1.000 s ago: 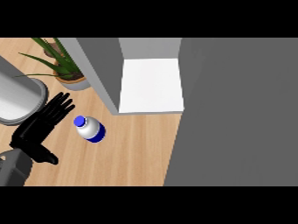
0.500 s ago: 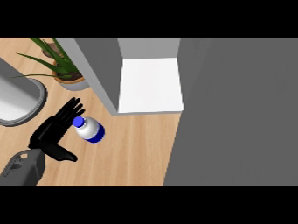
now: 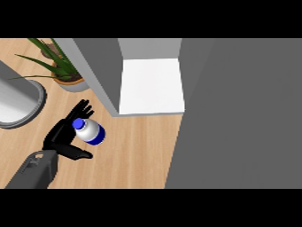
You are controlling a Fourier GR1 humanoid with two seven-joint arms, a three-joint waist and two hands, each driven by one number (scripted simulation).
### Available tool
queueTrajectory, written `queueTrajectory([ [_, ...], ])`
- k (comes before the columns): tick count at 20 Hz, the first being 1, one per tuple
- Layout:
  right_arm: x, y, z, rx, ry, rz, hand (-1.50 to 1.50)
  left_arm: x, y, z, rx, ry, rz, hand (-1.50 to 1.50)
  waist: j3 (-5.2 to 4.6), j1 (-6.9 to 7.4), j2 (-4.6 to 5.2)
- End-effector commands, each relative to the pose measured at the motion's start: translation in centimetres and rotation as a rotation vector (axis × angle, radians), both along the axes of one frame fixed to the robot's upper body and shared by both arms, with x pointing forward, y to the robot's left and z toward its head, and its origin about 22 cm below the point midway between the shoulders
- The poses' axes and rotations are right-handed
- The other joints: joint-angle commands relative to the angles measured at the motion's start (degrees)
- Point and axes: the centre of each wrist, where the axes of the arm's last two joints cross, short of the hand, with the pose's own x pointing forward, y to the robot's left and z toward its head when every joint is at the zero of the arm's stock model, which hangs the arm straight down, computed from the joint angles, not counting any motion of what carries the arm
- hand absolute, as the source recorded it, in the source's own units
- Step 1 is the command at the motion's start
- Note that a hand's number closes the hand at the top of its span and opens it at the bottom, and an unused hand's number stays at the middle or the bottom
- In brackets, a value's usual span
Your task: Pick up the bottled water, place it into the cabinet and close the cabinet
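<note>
Left black robot hand is open, fingers straight, thumb spread, just beside white water bottle w/ blue cap. Bottle is on light wooden bench, near open grey cabinet.

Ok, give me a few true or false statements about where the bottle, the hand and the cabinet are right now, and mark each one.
1. The bottled water is on the wooden counter, outside the cabinet. True.
2. The left hand has its fingers curled round the bottled water. False: its fingers are straight, and the hand is at the bottle's left side.
3. The cabinet is shut. False: it is open, and its white inside shows.
4. A potted plant stands to the left of the cabinet. True.
</note>
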Motion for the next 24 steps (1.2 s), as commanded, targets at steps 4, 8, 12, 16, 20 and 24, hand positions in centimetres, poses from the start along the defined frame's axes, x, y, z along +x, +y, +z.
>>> queueTrajectory([
  [4, -2.2, -1.2, 1.5, -0.026, -0.053, -0.012, -1.5, 0.3, -1.3, -0.6, -0.164, -0.086, -0.004, -1.5, 0.01, -0.47, -0.08],
  [8, -1.8, -0.9, 1.0, -0.036, -0.052, -0.018, -1.5, 0.6, -2.1, -0.7, -0.196, -0.094, -0.035, 1.5, 0.0, -0.57, 0.01],
  [12, -1.1, -0.1, 0.8, -0.033, -0.054, -0.033, -1.5, 1.6, -1.8, 0.2, -0.231, -0.094, -0.105, 1.5, 0.01, 0.24, -0.15],
  [16, -0.4, -0.3, 0.5, -0.009, -0.051, -0.049, -1.5, 1.7, -3.7, 0.6, -0.098, -0.28, -0.167, 1.5, 0.01, 0.56, -0.17],
  [20, -1.5, -1.3, 1.7, -0.021, -0.046, -0.065, -1.5, 1.6, -6.1, 0.2, 0.043, -0.354, -0.035, 1.5, 0.16, 1.3, -0.47],
  [24, -1.2, -1.0, 0.5, -0.035, -0.02, -0.047, -1.5, 0.8, -7.6, -0.8, 0.226, -0.379, 0.256, 1.5, 0.26, 1.42, -0.69],
])
